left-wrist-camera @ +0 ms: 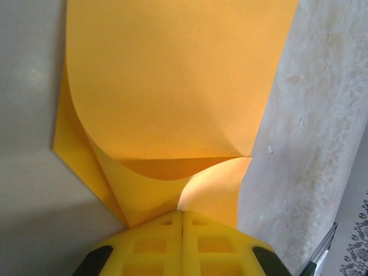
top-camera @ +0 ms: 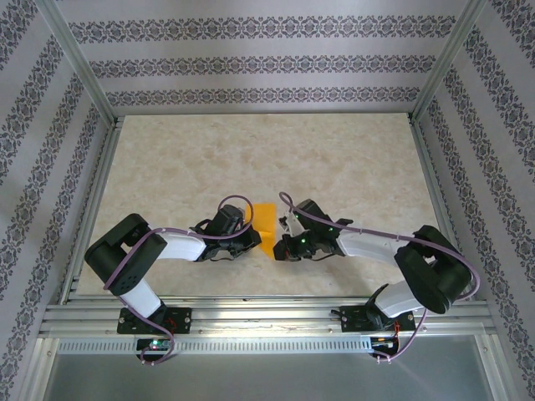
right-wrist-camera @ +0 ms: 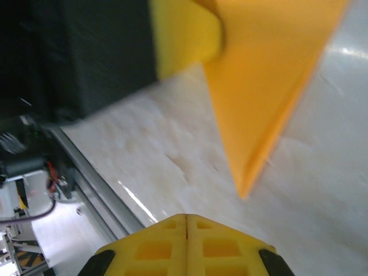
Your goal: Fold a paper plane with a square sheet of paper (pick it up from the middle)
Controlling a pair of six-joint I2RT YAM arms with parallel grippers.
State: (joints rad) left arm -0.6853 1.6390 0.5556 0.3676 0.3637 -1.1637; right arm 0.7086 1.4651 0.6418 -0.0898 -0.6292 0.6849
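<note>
The square sheet of paper is orange-yellow and partly folded, lying on the table between my two grippers. In the left wrist view the sheet spreads away from me, and its curled layers converge at my left gripper, which is shut on the paper's near fold. In the top view the left gripper sits at the paper's near left side. My right gripper is shut with nothing in it, a short way from a pointed corner of the sheet. It stands just right of the paper.
The marbled beige table stretches far beyond the paper. An aluminium rail runs along the near edge. The left arm's black body and yellow finger are close ahead of the right gripper. Patterned walls enclose the table.
</note>
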